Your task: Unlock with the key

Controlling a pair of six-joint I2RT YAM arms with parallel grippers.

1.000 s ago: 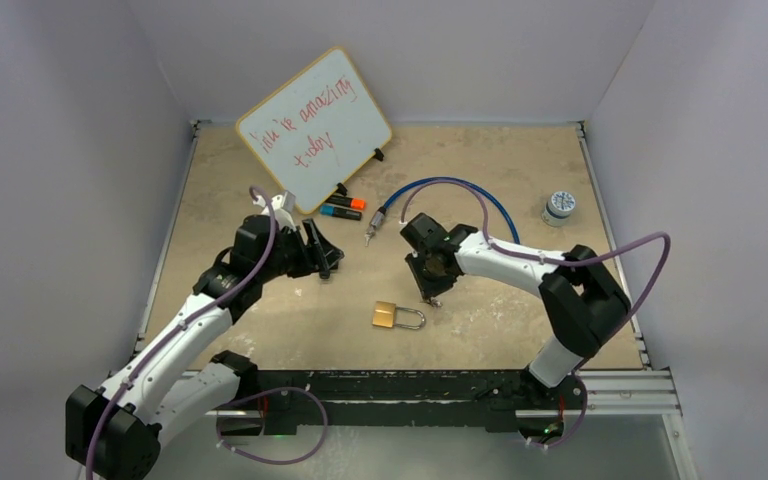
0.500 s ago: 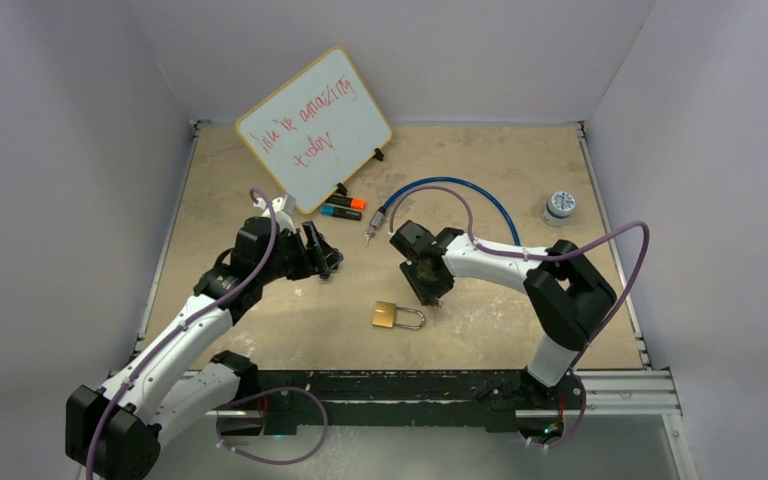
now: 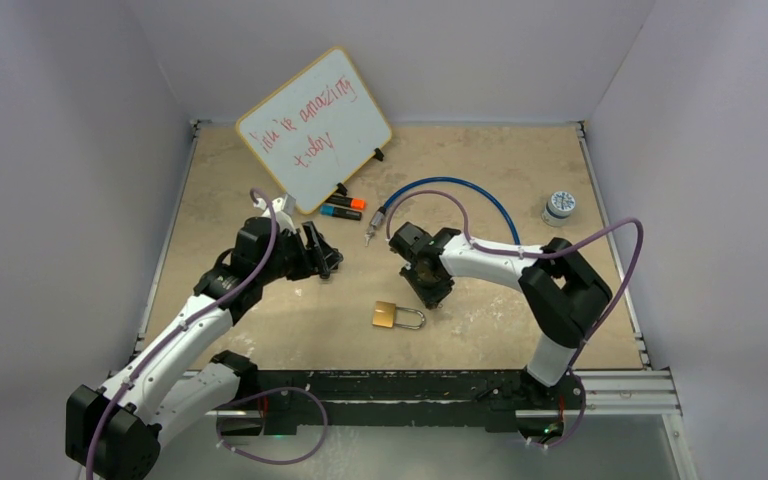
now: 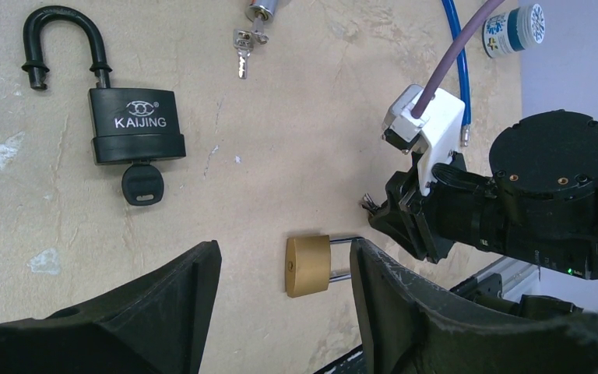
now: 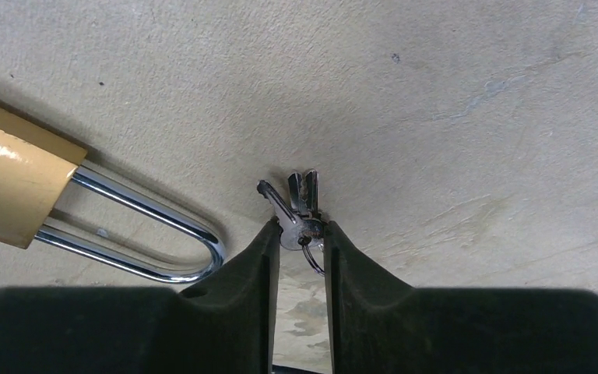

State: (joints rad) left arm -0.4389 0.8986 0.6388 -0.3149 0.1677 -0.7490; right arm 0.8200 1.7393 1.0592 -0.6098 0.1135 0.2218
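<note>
Tan table [image 3: 520,170] with a tilted whiteboard [image 3: 312,128] at the back; the left gripper [image 3: 322,252] hangs left of centre, jaws wide apart with nothing between them, and its camera looks down on a black padlock [image 4: 136,128] with its shackle up and a black-headed key [image 4: 142,185] in it. The right gripper [image 5: 300,230] sits low at centre, fingers closing but not yet tight on the heads of a small bunch of keys [image 5: 305,187], blades pointing at the tabletop. The brass padlock [image 3: 384,315] lies flat near the front edge with its shackle closed and pointing right, the keys just beside the shackle's bow, not in the keyhole.
</note>
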